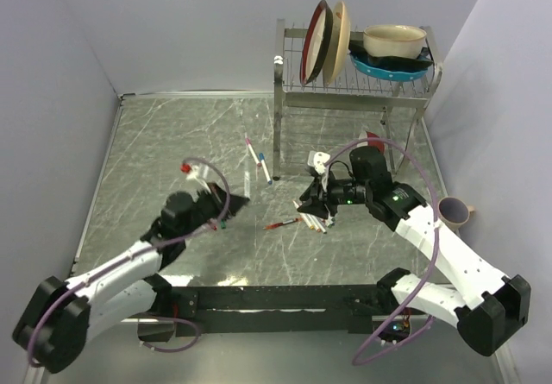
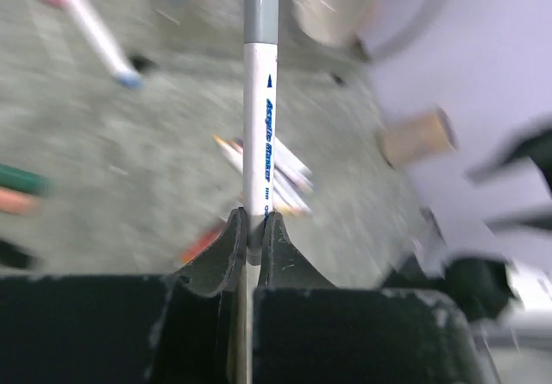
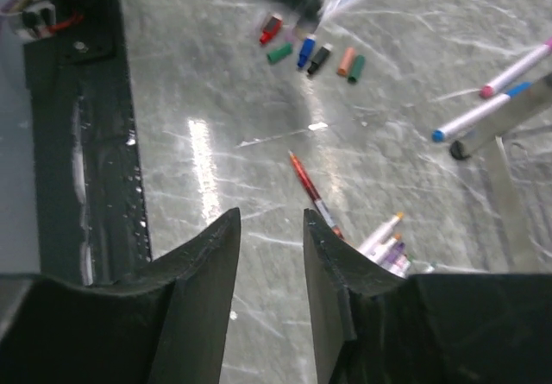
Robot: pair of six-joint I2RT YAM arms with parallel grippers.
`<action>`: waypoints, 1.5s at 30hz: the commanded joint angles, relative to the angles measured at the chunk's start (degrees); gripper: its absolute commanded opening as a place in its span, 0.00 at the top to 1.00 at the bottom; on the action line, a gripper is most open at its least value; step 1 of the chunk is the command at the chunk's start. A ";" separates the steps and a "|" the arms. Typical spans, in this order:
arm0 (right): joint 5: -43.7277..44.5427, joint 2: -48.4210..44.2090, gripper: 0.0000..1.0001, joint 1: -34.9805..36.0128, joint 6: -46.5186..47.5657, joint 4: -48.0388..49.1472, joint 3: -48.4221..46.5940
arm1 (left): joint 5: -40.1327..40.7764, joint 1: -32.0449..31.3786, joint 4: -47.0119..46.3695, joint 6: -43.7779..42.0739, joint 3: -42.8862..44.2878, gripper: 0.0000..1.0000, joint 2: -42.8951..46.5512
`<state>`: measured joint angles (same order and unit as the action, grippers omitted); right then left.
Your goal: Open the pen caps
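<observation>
Pale lilac walls (image 1: 172,22) box in a grey marbled surface (image 1: 164,134), with a dish rack (image 1: 354,91) of plates at its 1 o'clock corner and a mug (image 1: 453,213) at 3. The left jaws are clamped on a grey-tipped white pen (image 2: 259,142). The right jaws stand apart, empty. Loose pen caps (image 3: 306,50) lie at 12 o'clock in the right wrist view.

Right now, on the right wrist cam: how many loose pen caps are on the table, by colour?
red cap: 1
green caps: 2
blue cap: 1
black cap: 1
orange cap: 1
Total: 6
</observation>
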<state>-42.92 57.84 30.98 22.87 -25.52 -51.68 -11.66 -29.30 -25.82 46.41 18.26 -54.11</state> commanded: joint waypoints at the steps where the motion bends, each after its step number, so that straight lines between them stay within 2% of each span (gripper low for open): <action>1: -8.57 2.70 0.56 -0.04 -5.28 5.83 1.58 | 7.76 -11.20 -18.01 4.38 -6.55 0.99 4.53; 2: -11.63 3.32 0.56 -0.04 -7.56 6.44 1.76 | 9.62 -14.44 -23.25 5.61 -7.62 0.99 4.36; 6: -17.19 5.52 0.53 -0.40 -13.63 13.81 4.83 | 15.78 -21.31 -32.51 7.90 -10.00 0.99 -0.72; 9: -20.87 6.75 0.42 -1.09 -17.50 18.38 6.58 | 19.65 -25.97 -39.79 8.08 -9.30 0.99 -6.61; 11: -22.12 7.63 0.38 -1.54 -19.87 20.41 7.29 | 21.06 -28.43 -41.67 8.17 -8.25 0.99 -10.90; 14: -23.70 8.95 0.37 -2.59 -23.91 24.19 8.17 | 22.38 -30.81 -45.62 8.08 -6.58 0.99 -15.48; 18: -21.60 9.83 0.37 -4.17 -31.20 30.94 10.10 | 23.26 -32.22 -48.97 8.17 -5.34 0.99 -19.01; 21: -16.96 9.92 0.37 -5.05 -39.20 35.95 11.86 | 24.05 -32.75 -50.38 8.34 -4.90 0.99 -20.51; 22: -12.59 9.66 0.38 -5.05 -41.66 36.93 12.30 | 24.23 -32.84 -50.38 8.52 -4.82 0.99 -20.77; 26: -9.82 9.92 0.38 -4.97 -50.19 40.88 13.27 | 24.23 -33.19 -51.08 8.69 -4.02 0.99 -22.26; 33: -9.90 10.80 0.40 -4.79 -52.49 43.53 14.85 | 24.14 -33.37 -52.04 9.13 -3.41 0.99 -23.94; 38: -10.08 12.47 0.49 -3.83 -52.14 43.27 14.68 | 23.35 -33.37 -51.35 9.13 -2.62 0.99 -24.20; 39: -10.43 12.73 0.55 -3.74 -51.97 43.10 14.42 | 23.26 -33.45 -51.26 9.05 -2.36 0.99 -24.38; 40: -12.09 13.25 0.76 -3.30 -51.36 43.01 14.24 | 23.18 -33.45 -51.34 9.05 -2.35 0.99 -24.29; 41: -12.71 13.69 0.88 -3.21 -50.91 42.92 14.07 | 23.09 -33.45 -51.43 9.05 -2.35 0.99 -24.38; 42: -12.98 14.31 1.00 -3.03 -50.39 41.88 13.37 | 23.00 -33.45 -51.52 9.05 -2.61 0.92 -24.29; 44: -12.63 14.49 1.00 -2.95 -48.11 39.94 12.57 | 22.65 -33.45 -51.96 8.52 -3.14 0.72 -23.68; 45: -12.46 14.40 1.00 -3.03 -47.40 38.80 12.05 | 22.39 -33.45 -52.05 8.26 -3.93 0.54 -23.07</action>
<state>-54.89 71.53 27.27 -28.42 15.14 -37.28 12.08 -62.35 -71.88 54.89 13.85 -78.63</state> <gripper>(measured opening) 0.063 0.245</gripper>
